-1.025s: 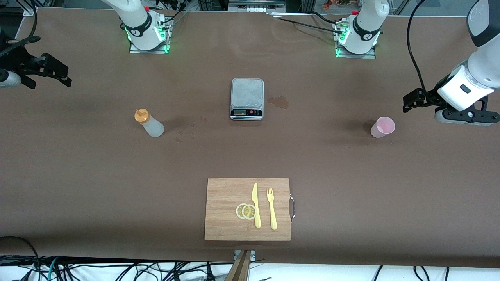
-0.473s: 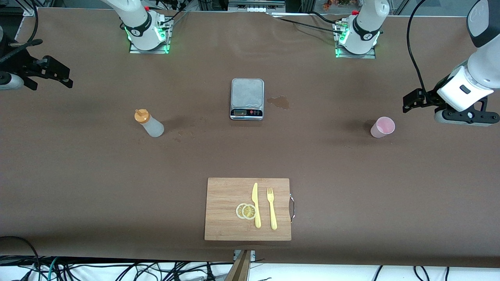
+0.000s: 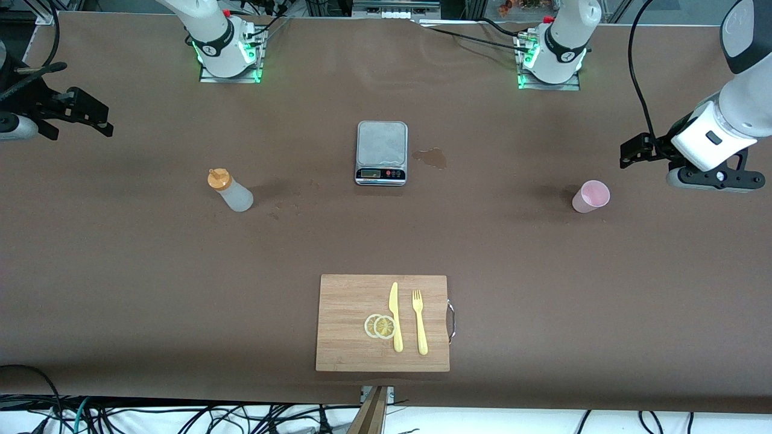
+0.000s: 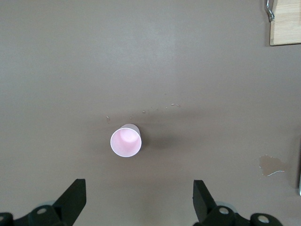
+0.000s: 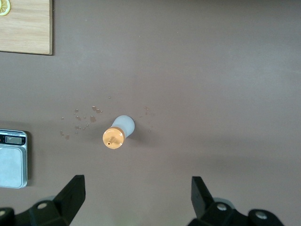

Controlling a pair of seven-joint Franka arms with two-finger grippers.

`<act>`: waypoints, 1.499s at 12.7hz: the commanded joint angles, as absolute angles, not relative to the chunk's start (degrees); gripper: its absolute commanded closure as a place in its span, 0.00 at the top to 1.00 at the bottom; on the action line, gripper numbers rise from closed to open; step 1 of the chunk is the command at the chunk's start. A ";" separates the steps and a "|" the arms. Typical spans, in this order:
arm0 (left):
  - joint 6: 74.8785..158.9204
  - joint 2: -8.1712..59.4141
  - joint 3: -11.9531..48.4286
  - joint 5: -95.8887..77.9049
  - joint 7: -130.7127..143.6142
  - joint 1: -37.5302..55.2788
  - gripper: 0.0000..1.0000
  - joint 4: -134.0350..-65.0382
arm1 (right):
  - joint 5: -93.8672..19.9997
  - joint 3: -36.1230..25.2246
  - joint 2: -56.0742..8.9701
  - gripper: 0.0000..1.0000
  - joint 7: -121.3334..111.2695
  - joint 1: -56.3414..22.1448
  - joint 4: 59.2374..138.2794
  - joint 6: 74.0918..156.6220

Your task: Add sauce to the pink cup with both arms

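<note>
The right gripper [image 3: 90,114] is held wide open and empty over the right arm's end of the table, well apart from the upright sauce bottle [image 3: 230,190]. A kitchen scale [image 3: 382,152] is seen mid-table. The pink cup [image 3: 590,196] is stood near the left gripper [image 3: 632,152], likewise spread and empty.

We see a matt brown surface [image 3: 543,289], a pale wooden cutting board [image 3: 350,343], a brushed-metal kitchen scale [image 3: 382,144], a translucent plastic squeeze bottle [image 3: 235,196] and a translucent pink plastic cup [image 3: 590,197].
</note>
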State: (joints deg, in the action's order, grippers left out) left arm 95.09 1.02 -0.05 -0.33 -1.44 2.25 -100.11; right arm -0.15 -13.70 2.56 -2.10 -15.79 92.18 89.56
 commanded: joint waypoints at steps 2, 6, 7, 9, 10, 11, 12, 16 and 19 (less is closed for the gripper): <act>93.43 1.58 -0.18 -0.88 -2.55 2.37 1.00 -98.44 | -0.27 -13.45 2.37 1.00 -1.76 -16.17 91.41 89.12; 93.25 1.58 -0.26 -0.88 -2.64 2.29 1.00 -98.53 | -0.26 -13.45 2.37 1.00 -1.84 -16.52 91.32 88.95; 92.56 1.50 -0.26 -0.88 -2.64 2.29 1.00 -98.61 | -0.26 -13.45 2.37 1.00 -1.85 -16.52 91.41 88.95; 91.49 1.58 -0.26 -0.88 -2.81 2.29 1.00 -98.53 | -0.26 -13.45 2.46 1.00 -1.76 -16.61 91.32 88.95; 91.49 1.58 -0.26 -0.88 -2.81 2.29 1.00 -98.53 | -0.26 -13.45 2.46 1.00 -1.76 -16.61 91.32 88.95; 91.49 1.50 -0.26 -0.88 -2.81 2.29 1.00 -98.53 | -0.26 -13.45 2.46 1.00 -1.76 -16.61 91.32 88.95; 91.49 1.58 -0.26 -0.88 -2.81 2.29 1.00 -98.53 | -0.26 -13.45 2.46 1.00 -1.76 -16.61 91.32 89.03; 92.37 1.76 -0.35 -0.79 -2.73 2.29 1.00 -98.61 | -0.26 -13.45 2.46 1.00 -1.76 -16.61 91.32 89.12; 92.02 2.55 -0.44 -0.79 -2.81 1.23 1.00 -98.53 | -0.26 -13.45 2.37 1.00 -1.85 -16.61 91.32 89.21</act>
